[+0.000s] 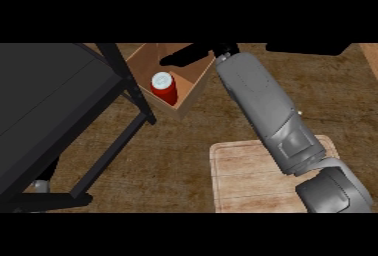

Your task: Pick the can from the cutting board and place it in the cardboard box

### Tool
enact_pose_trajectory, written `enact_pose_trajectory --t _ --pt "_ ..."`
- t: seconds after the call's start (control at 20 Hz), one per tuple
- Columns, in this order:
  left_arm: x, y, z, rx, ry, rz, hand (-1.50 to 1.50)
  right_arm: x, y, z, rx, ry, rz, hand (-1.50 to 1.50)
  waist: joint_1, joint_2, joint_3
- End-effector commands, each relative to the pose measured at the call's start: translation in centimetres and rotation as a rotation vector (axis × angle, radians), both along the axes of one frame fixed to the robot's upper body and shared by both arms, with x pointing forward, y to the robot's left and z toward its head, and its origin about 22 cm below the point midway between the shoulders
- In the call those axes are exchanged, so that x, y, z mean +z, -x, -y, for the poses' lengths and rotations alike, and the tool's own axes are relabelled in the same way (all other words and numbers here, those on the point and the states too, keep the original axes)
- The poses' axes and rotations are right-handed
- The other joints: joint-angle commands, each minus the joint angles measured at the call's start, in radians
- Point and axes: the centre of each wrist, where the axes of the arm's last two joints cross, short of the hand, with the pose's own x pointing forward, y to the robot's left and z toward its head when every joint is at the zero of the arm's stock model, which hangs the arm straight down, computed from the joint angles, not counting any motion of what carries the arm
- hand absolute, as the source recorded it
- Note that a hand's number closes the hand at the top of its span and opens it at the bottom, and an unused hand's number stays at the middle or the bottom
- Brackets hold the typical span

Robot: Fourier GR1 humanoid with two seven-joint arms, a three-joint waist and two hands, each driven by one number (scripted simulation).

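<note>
Red can [164, 87] with pale lid standing upright inside the cardboard box [193, 89], near the box's lower left wall, apart from any hand; box open at the top, sitting on the wooden counter [177, 150] toward the upper middle of the view, its left side partly hidden behind a large black angled structure [52, 110] with dark struts crossing in front.

Right hand [188, 54] over the box's upper rim, black fingers stretched out leftward and relaxed, curled round nothing, not touching the can; grey right forearm [269, 115] running from the lower right corner diagonally up to the box, passing above the cutting board [240, 180].

Cutting board pale, wood-grained, lying flat on the counter at the lower right, partly covered by the forearm and the rounded grey elbow joint [336, 192]; nothing else visible on its bare part.

Left hand nowhere in view.

Small grey and white object [38, 186] at the lower left edge, beneath the black structure; too little shown to name.
</note>
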Motion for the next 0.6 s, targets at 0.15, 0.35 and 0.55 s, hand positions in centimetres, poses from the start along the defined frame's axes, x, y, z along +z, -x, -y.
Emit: enact_pose_trajectory --t 0.15,0.35,0.55 --pt "0.4 0.5 2.4 -0.013 0.063 0.045 0.0 1.0 -2.1 8.8 -0.183 -0.144 0.01 -1.5 -0.021 -0.004 0.004" --pt "0.2 0.2 3.1 -0.015 0.063 0.05 0.0 1.7 -2.6 12.7 -0.227 -0.213 0.001 -1.5 -0.02 0.001 0.004" --pt "0.0 0.6 3.1 -0.023 0.065 0.051 0.0 0.9 -2.0 19.6 -0.216 -0.197 0.006 -1.5 -0.022 0.003 0.005"
